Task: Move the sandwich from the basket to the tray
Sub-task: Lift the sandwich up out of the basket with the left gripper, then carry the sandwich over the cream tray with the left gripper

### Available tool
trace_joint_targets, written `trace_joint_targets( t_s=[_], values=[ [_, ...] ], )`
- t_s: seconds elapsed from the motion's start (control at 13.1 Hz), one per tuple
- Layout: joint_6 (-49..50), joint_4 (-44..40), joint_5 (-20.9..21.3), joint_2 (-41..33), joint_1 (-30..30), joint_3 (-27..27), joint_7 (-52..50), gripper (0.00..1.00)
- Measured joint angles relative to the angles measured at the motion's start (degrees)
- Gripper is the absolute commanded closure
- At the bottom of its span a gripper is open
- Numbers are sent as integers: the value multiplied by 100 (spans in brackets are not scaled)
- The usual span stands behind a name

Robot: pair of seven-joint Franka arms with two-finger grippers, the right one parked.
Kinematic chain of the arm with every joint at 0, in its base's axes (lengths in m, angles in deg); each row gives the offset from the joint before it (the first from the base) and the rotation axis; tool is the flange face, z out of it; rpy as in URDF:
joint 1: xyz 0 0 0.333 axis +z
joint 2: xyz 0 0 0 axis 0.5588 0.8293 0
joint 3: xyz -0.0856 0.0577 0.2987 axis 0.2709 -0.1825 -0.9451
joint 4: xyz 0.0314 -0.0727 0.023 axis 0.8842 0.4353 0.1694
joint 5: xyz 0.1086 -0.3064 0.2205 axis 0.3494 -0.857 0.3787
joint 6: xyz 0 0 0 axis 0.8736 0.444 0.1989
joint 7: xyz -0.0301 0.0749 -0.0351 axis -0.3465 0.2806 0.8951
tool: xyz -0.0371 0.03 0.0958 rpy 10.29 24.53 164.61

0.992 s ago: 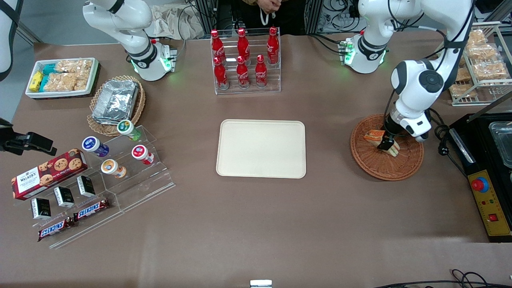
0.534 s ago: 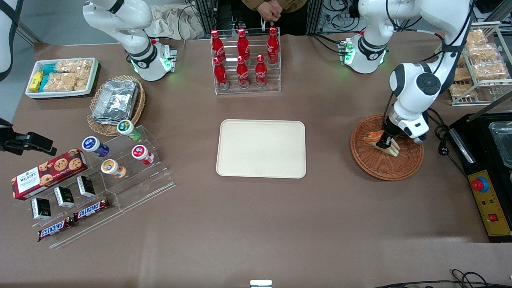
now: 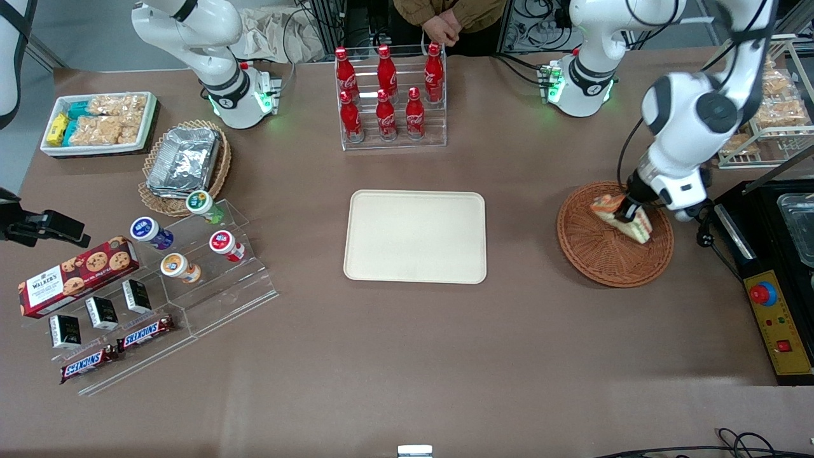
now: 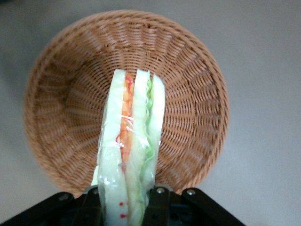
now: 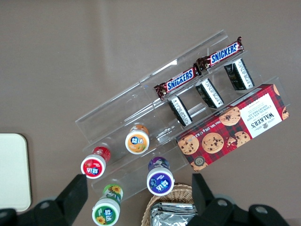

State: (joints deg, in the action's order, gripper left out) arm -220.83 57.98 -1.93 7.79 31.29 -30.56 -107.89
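Sandwich [image 4: 131,146] is pinched at one end between my gripper [image 3: 629,211] fingers, seen edge-on from the wrist: bread, orange and green layers run straight away from the jaws, wrapped in clear film. It hangs above the basket [image 4: 56,99], clear of the weave as far as I can judge; in the front view it sits over the part of the basket [image 3: 604,254] farthest from the camera.

Key relation for the carry: the tray [image 3: 414,236] lies sideways from my gripper, toward the parked arm's end of the table, at about the same distance from the front camera as the basket. The sandwich's long axis slants across the basket, its orange-topped end pointing roughly toward the tray.

Path check: only bare table between the basket rim and the tray's near edge. Nothing tall stands on that line. I judge the rim is the only thing to clear, so keep height before moving across.

Farther off: cola bottle rack [image 3: 389,95] stands past the tray's far edge, well apart from the route. Black control box [image 3: 772,305] sits just beside the basket at the working arm's table end, away from the direction of travel.
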Motion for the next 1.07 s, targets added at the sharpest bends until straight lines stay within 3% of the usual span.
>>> trace_joint_targets(
  t_s=[0.38,0.61,1.07],
  values=[
    [3698,-2653,-17,-276,-2,264,1418,100],
    [4214,-3491,-28,-164,-14,919,1568,100],
    [4088,-3678,-386,385,-57,2406,2327,100]
  ],
)
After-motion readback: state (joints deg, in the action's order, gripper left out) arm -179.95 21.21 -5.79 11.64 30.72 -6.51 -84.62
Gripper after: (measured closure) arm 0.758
